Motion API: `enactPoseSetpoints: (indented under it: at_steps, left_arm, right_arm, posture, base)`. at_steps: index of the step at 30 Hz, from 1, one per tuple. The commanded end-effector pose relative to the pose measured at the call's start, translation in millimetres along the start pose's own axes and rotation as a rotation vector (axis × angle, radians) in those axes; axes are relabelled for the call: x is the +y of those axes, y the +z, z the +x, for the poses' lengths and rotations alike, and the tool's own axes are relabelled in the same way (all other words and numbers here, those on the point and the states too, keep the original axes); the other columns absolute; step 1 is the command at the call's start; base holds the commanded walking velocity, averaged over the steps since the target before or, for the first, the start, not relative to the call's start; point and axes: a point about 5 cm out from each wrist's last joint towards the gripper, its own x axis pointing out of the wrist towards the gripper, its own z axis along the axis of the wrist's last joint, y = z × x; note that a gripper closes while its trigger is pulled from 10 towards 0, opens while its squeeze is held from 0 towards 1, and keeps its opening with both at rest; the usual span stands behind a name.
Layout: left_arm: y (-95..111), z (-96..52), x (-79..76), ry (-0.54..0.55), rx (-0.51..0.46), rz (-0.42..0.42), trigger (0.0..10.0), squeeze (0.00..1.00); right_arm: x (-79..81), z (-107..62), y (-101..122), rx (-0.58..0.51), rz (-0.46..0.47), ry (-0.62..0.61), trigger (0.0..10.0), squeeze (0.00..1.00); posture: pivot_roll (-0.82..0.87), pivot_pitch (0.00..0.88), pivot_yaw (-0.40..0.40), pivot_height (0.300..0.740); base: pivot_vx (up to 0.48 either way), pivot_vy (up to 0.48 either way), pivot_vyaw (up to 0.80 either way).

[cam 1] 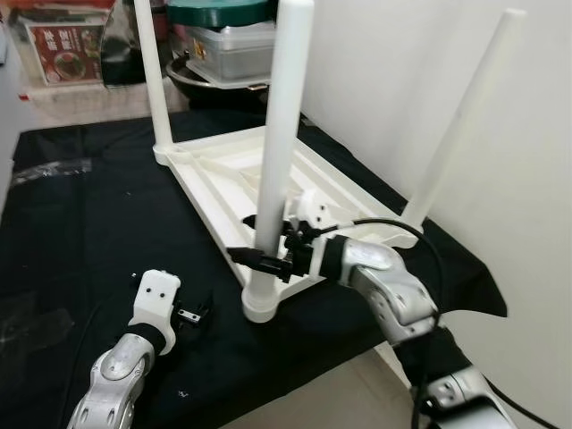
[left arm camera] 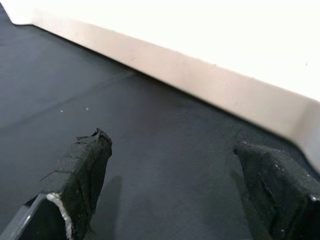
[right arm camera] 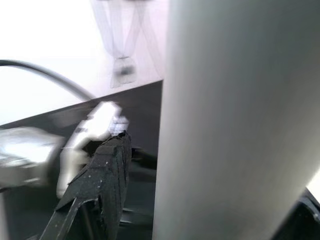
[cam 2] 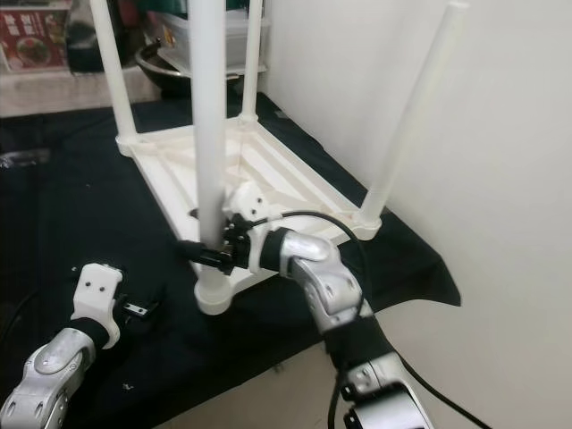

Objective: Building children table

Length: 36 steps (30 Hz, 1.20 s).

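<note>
At the front leg (cam 1: pixel 284 134) low, centre frame, right pincer (cam 1: pixel 268 259) is open round it; upturned kids' table (cam 1: pixel 268 192) sits on black cloth. Left pincer (left arm camera: pixel 175 185) open, empty (lower left). Risk: cross-threading if leg tilts.
</note>
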Motion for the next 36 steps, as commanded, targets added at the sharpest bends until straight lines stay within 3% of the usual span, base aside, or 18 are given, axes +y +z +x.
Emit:
enactPoseSetpoints:
  at_steps: [1, 2, 3, 5, 6, 13, 15, 17, 18, 19, 20, 23, 28, 29, 30, 34, 35, 36]
  left_arm:
    - [-2, -0.3, -4.1, -0.003, 0.002, -0.008, 10.0, 0.0]
    - [-1, -0.5, -3.5, -0.001, 0.001, -0.007, 10.0, 0.0]
    - [-1, -1.4, -2.2, 0.001, 0.001, -0.005, 10.0, 0.0]
    - [-1, -2.1, -1.4, 0.002, 0.001, -0.005, 10.0, 0.0]
    - [-2, -2.6, -0.7, 0.004, 0.003, -0.004, 10.0, 0.0]
    - [-4, -1.5, -9.0, -0.019, 0.006, -0.013, 10.0, 0.0]
    - [-3, -0.6, -8.6, -0.024, 0.004, -0.012, 10.0, 0.0]
    - [-3, -0.6, -8.6, -0.024, 0.004, -0.012, 10.0, 0.0]
    - [-2, -0.6, -6.4, -0.021, 0.003, -0.011, 10.0, 0.0]
    - [-2, -0.6, -6.4, -0.021, 0.003, -0.011, 10.0, 0.0]
    - [-3, -0.7, -5.0, -0.019, 0.004, -0.009, 10.0, 0.0]
    - [-5, -1.0, -6.0, -0.024, 0.011, -0.007, 10.0, 0.0]
    - [-5, -0.9, -7.1, -0.026, 0.013, -0.008, 10.0, 0.0]
    - [-5, -0.9, -8.0, -0.032, 0.013, -0.007, 10.0, 0.0]
    - [-4, -1.3, -5.9, -0.03, 0.012, -0.003, 10.0, 0.0]
    - [-2, -3.0, 1.7, -0.012, 0.01, 0.003, 10.0, 0.0]
    - [-3, -4.0, 3.1, -0.008, 0.01, 0.004, 10.0, 0.0]
    - [-3, -4.0, 3.1, -0.008, 0.01, 0.004, 10.0, 0.0]
  right_arm:
    - [15.0, 13.4, -11, 0.031, 0.015, 0.139, 10.0, 0.0]
    - [17.6, 18.4, -13, 0.033, 0.023, 0.172, 9.6, 0.0]
    - [18.2, 26.4, -14, 0.031, 0.035, 0.169, 6.7, 0.0]
    - [18.3, 30.8, -14, 0.029, 0.044, 0.163, 6.7, 0.0]
    - [16.4, 37.9, -15, 0.016, 0.068, 0.104, 0.0, 0.0]
    - [18.7, 25.3, -22, -0.023, 0.134, 0.037, 0.0, 0.0]
    - [-9.5, 5.7, -44, 0.114, 0.186, -0.391, 0.0, 0.0]
    - [-9.5, 5.7, -44, 0.114, 0.186, -0.391, 0.0, 0.0]
    - [-26.3, -8.6, -55, 0.183, 0.225, -0.697, 0.0, 0.0]
    - [-26.3, -8.6, -55, 0.183, 0.225, -0.697, 0.0, 0.0]
    - [-37.4, -27.6, -64, 0.227, 0.255, -0.983, 0.0, 0.0]
    - [-36.1, -51.1, -72, 0.269, 0.246, -1.28, 0.0, 0.0]
    - [-32.4, -54.2, -72, 0.278, 0.229, -1.327, 0.0, 0.0]
    - [-30.1, -44.0, -64, 0.244, 0.203, -1.25, 10.0, 0.0]
    - [-26.3, -30.9, -55, 0.18, 0.203, -1.115, 10.0, 1.0]
    - [-23.9, -6.2, -36, 0.079, 0.201, -0.839, 10.0, 0.9]
    - [-22.1, 5.0, -19, 0.002, 0.197, -0.68, 10.0, 0.0]
    - [-22.1, 5.0, -19, 0.002, 0.197, -0.68, 10.0, 0.0]
  posture:
    - [0.21, 0.0, -0.146, 0.74]
    - [0.21, 0.0, -0.146, 0.74]
    - [0.21, 0.0, -0.156, 0.74]
    - [0.21, 0.0, -0.155, 0.74]
    - [0.21, 0.0, -0.153, 0.74]
    - [0.18, 0.0, -0.134, 0.74]
    - [0.17, 0.0, -0.128, 0.74]
    - [0.17, 0.0, -0.128, 0.74]
    - [0.17, 0.0, -0.124, 0.74]
    - [0.17, 0.0, -0.124, 0.74]
    - [0.16, 0.0, -0.119, 0.74]
    - [0.16, 0.0, -0.114, 0.74]
    - [0.16, 0.0, -0.107, 0.74]
    - [0.16, 0.0, -0.104, 0.74]
    - [0.17, 0.0, -0.112, 0.74]
    - [0.19, 0.0, -0.122, 0.74]
    - [0.19, 0.0, -0.123, 0.74]
    - [0.19, 0.0, -0.123, 0.74]
  base:
    - [0.0, 0.0, 0.0]
    - [0.0, 0.0, 0.0]
    - [0.0, 0.0, 0.0]
    - [0.0, 0.0, 0.0]
    - [0.0, 0.0, 0.0]
    - [0.0, 0.0, 0.0]
    - [0.0, 0.0, 0.0]
    - [0.0, 0.0, 0.0]
    - [0.0, 0.0, 0.0]
    - [0.0, 0.0, 0.0]
    - [0.0, 0.0, 0.0]
    - [0.0, 0.0, 0.0]
    - [0.0, 0.0, 0.0]
    - [0.0, 0.0, 0.0]
    - [0.0, 0.0, 0.0]
    - [0.0, 0.0, 0.0]
    - [0.0, 0.0, 0.0]
    - [0.0, 0.0, 0.0]
